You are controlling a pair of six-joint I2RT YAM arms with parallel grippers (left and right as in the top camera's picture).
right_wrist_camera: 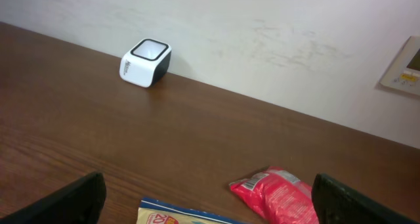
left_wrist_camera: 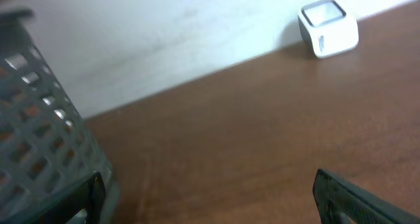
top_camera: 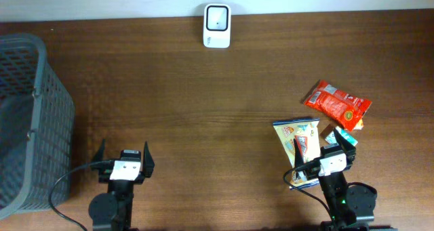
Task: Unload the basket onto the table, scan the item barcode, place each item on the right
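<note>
Two packets on right half of table [top_camera: 203, 89]: red packet [top_camera: 337, 103], with yellow-blue packet [top_camera: 300, 141] just beside it, nearer the front edge. Right gripper [top_camera: 321, 156] above near end of yellow-blue packet, jaws spread wide, holding nothing. Left gripper [top_camera: 124, 155] over bare wood, likewise spread and empty. White scanner [top_camera: 217, 26] at far edge, well apart from both packets. Grey basket [top_camera: 27, 122] at far left.

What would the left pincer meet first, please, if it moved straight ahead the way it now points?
Nothing near: the left pincer faces open table, the basket left of its line and the barcode scanner right of it; probably the wall beyond comes first.
</note>
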